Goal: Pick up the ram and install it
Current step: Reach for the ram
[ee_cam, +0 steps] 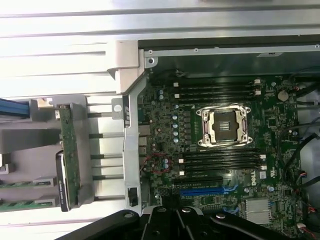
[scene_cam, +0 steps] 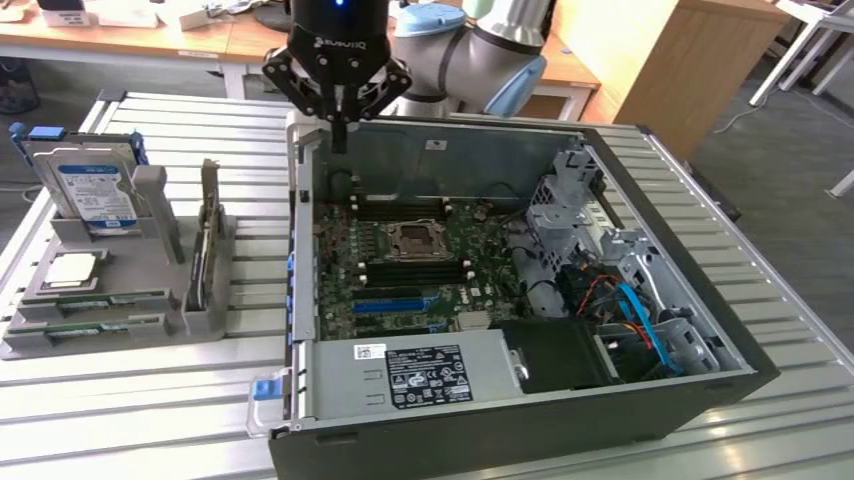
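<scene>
Two ram sticks (scene_cam: 96, 301), thin and green, lie flat in the front slots of a grey holder (scene_cam: 160, 318) on the exterior view's left, outside the computer case. In the wrist view they show as green strips (ee_cam: 24, 184). My gripper (scene_cam: 340, 135) hangs over the far left corner of the open case (scene_cam: 694, 390), well apart from the sticks. Its fingers are shut with nothing between them. The black links of the gripper (ee_cam: 182, 222) edge the wrist view. Black memory slots (ee_cam: 217, 90) flank the CPU socket (ee_cam: 223, 126) on the motherboard, and all stand bare.
The holder also carries a hard drive (scene_cam: 87, 190), a CPU chip (scene_cam: 74, 270) and an upright green card (scene_cam: 203, 245). Inside the case are a blue slot (scene_cam: 394, 300), a power supply (scene_cam: 414, 375), a drive cage (scene_cam: 574, 200) and cables (scene_cam: 627, 300).
</scene>
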Robot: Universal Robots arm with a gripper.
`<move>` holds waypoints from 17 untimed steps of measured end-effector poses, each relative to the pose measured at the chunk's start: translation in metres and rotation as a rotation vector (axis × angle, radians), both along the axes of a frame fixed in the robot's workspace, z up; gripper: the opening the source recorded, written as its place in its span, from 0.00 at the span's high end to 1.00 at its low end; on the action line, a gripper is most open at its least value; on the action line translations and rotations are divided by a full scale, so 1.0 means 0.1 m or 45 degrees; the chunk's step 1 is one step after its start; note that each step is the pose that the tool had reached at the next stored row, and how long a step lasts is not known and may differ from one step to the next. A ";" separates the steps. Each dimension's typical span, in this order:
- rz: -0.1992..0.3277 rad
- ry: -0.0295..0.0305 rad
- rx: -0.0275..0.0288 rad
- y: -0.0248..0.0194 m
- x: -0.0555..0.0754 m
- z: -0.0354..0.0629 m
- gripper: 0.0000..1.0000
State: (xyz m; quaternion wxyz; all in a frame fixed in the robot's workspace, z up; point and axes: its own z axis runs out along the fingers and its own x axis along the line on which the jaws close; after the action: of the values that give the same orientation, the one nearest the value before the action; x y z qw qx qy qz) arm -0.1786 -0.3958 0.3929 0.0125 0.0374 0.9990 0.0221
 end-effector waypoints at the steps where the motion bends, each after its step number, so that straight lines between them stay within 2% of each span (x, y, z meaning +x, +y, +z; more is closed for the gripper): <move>1: 0.000 0.0000 0.0001 0.001 -0.02 0.000 0.89; 17: 0.000 -0.0001 0.0001 0.017 -0.38 -0.002 0.89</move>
State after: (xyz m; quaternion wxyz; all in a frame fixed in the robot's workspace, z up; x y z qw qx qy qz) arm -0.2170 -0.3940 0.3926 0.0125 0.0374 0.9990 0.0221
